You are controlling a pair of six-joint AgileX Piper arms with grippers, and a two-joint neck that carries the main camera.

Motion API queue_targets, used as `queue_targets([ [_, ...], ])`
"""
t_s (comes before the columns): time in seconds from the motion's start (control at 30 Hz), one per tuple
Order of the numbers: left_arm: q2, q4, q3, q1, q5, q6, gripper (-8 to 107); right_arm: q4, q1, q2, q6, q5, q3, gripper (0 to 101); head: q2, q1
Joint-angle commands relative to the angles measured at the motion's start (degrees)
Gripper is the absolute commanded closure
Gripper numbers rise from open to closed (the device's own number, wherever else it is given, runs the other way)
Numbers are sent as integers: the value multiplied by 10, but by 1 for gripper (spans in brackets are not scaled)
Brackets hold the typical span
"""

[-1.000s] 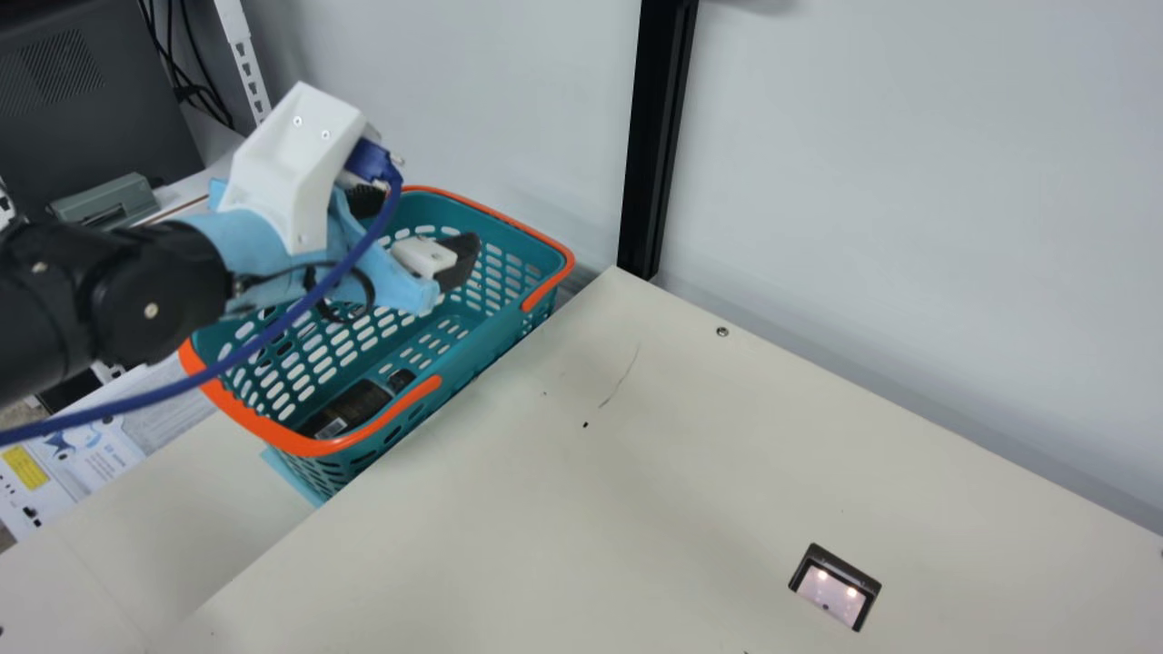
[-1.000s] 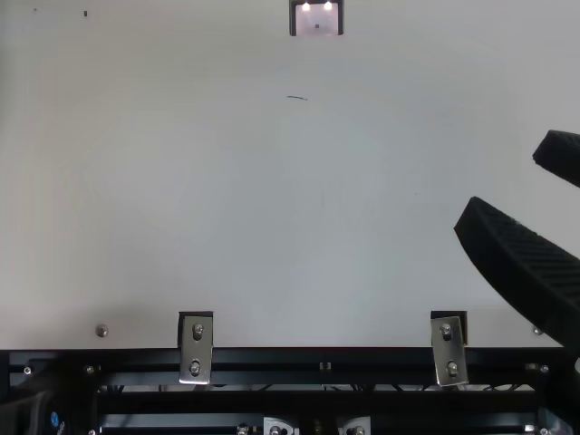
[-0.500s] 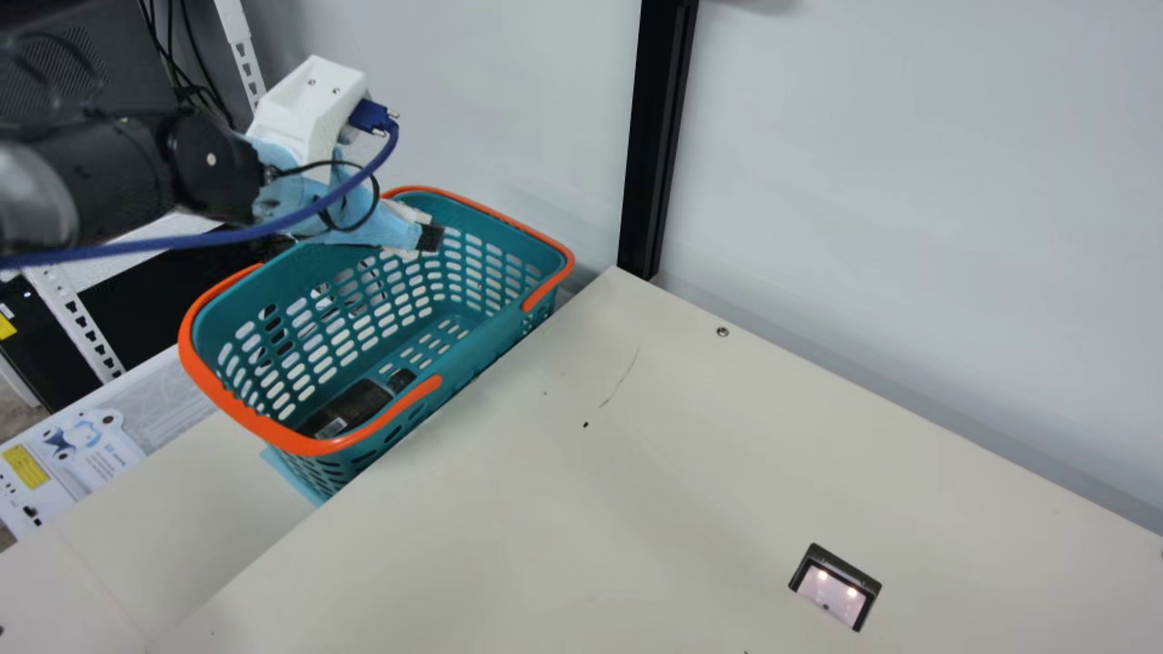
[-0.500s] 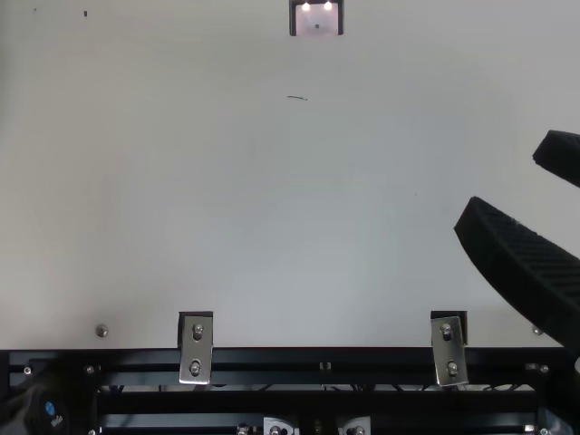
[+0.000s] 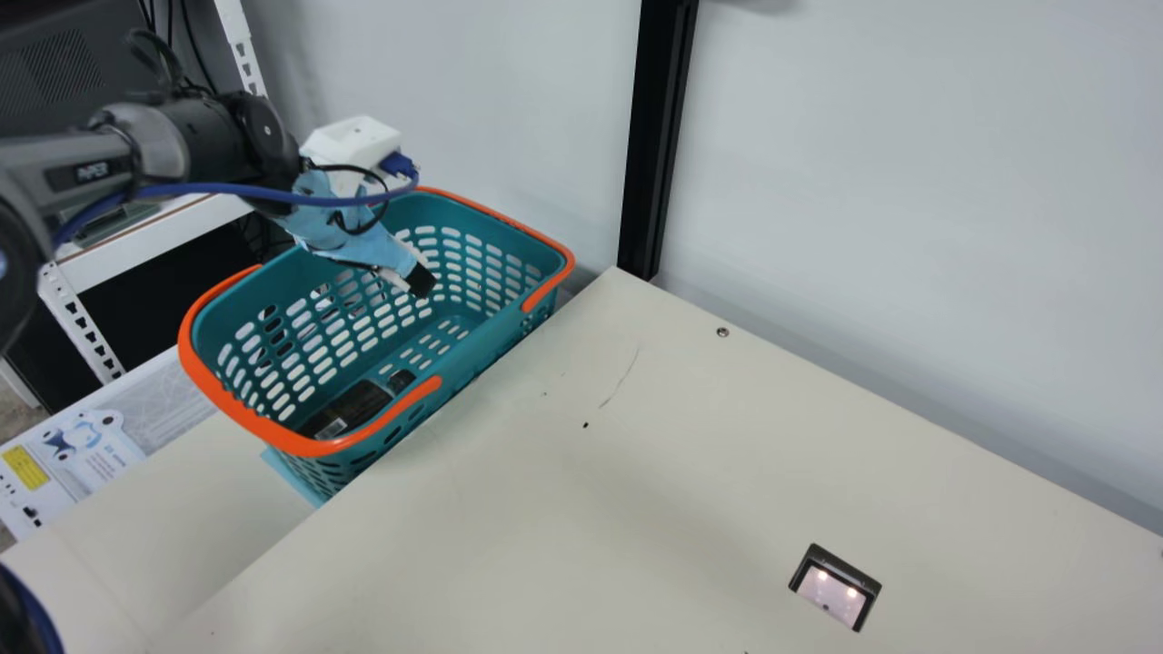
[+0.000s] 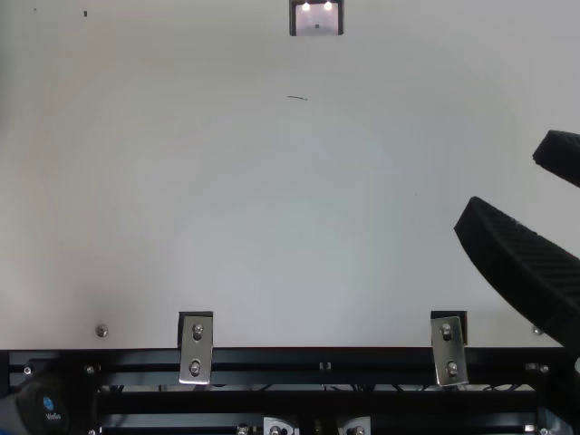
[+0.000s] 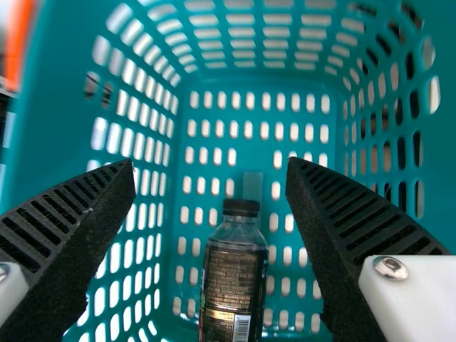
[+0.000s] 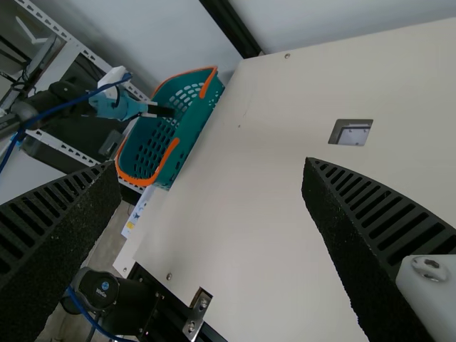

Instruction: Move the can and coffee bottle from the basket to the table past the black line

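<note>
Hovering over a teal basket [image 5: 495, 329], the left gripper [image 5: 416, 280] has 2 fingers [image 7: 71, 214] spread wide; the coffee bottle [image 7: 235, 285] lies inside. The right gripper [image 6: 507, 181] also gapes.

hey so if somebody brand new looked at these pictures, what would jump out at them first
Probably the teal basket with its orange handles, off the left edge of the cream table in the main view, with a dark bottle lying inside. Next, the left hand, its fingers spread above that bottle. The big black ribbed fingers of the open right hand also loom at the top view's right edge.
</note>
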Motion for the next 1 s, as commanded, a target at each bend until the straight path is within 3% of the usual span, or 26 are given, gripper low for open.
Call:
queue_targets([
  [0.0, 36, 7, -27, 0, 28, 3, 9, 0, 0, 0, 0, 0, 0, 0, 9, -19],
  [0.43, 152, 51, -125, -15, 127, -26, 9, 0, 0, 0, 0, 0, 0, 0, 9, -19],
  [0.97, 227, 107, -156, -11, 158, -64, 9, 0, 0, 0, 0, 0, 0, 0, 9, -19],
])
